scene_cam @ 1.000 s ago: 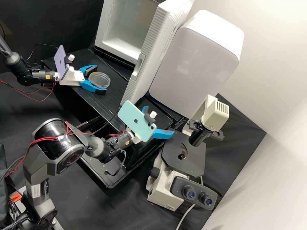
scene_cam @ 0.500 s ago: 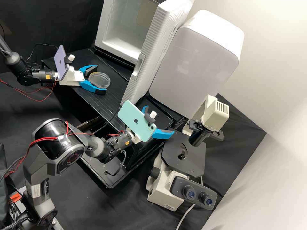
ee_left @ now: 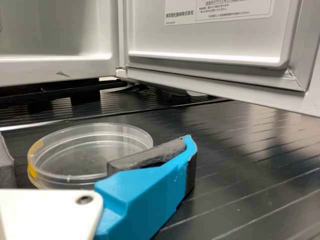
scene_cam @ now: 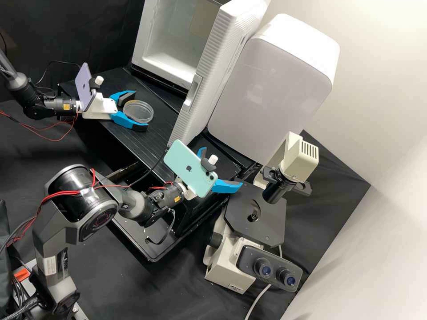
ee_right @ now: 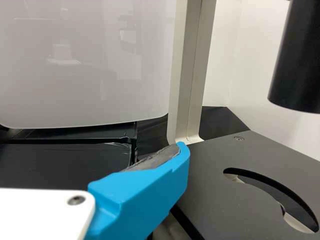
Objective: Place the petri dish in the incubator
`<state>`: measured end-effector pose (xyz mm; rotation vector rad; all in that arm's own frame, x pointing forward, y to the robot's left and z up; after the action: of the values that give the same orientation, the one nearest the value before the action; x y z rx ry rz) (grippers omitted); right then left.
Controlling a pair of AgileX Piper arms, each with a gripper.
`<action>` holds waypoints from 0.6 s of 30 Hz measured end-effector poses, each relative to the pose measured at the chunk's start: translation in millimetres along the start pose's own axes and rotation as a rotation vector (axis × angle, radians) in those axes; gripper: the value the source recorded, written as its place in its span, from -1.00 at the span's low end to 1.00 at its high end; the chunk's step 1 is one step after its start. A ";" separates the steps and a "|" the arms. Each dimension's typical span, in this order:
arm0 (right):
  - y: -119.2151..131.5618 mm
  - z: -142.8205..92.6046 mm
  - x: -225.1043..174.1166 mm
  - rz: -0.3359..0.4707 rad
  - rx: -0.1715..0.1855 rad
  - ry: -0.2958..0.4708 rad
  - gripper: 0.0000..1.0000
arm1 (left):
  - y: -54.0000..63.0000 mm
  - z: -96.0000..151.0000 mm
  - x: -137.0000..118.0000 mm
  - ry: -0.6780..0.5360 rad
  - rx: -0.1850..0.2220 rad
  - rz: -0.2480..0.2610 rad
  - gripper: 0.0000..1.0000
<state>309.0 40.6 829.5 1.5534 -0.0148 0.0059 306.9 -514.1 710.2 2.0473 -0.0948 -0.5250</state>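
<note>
A clear round petri dish (scene_cam: pixel 138 111) (ee_left: pixel 85 152) lies flat on the black ribbed platform (scene_cam: pixel 151 142) in front of the white incubator (scene_cam: pixel 167 40), whose door (scene_cam: pixel 213 66) stands swung open. My left gripper (scene_cam: pixel 138 111) (ee_left: pixel 92 157) is open and low over the platform, with one blue finger (ee_left: pixel 150 185) on each side of the dish. Whether the pads touch its rim is unclear. My right gripper (scene_cam: pixel 224 171) is open and holds nothing; it hovers at the edge of the microscope stage (ee_right: pixel 250 165), with one blue finger (ee_right: pixel 145 185) in its own view.
A microscope (scene_cam: pixel 249 253) with a black stage stands at the front right. A large white housing (scene_cam: pixel 271 84) rises behind it, beside the incubator door. Red cables (scene_cam: pixel 40 129) trail on the black cloth at the left.
</note>
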 end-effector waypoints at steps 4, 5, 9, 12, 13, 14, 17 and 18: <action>0.0 0.0 0.0 0.000 0.000 0.000 1.00 | 0.1 0.2 -0.1 -0.002 -0.001 0.001 -1.00; 0.0 0.0 0.0 0.000 0.000 0.000 1.00 | 0.1 0.2 -0.1 -0.002 -0.001 0.001 -1.00; 0.0 0.0 0.0 0.000 0.000 0.000 1.00 | -0.4 0.8 -0.5 -0.009 0.003 -0.001 -1.00; 0.0 0.0 0.0 0.000 0.000 0.000 1.00 | -0.5 1.7 -0.5 -0.019 0.007 -0.002 -1.00; 0.0 0.0 0.0 0.000 0.000 0.000 1.00 | -0.7 2.1 -0.5 -0.023 0.004 -0.004 -1.00; 0.0 0.0 0.0 0.000 0.000 0.000 1.00 | -0.7 2.2 -0.5 -0.025 0.003 -0.004 -1.00; 0.0 0.0 0.0 0.000 0.000 0.000 1.00 | -1.2 2.1 -0.9 -0.024 -0.002 -0.006 -1.00; 0.0 0.0 0.0 0.000 0.000 0.000 1.00 | -1.2 2.1 -0.9 -0.024 -0.002 -0.006 -1.00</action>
<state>309.0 40.6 829.5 1.5534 -0.0148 0.0059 305.0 -514.9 708.6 2.0401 -0.1022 -0.5538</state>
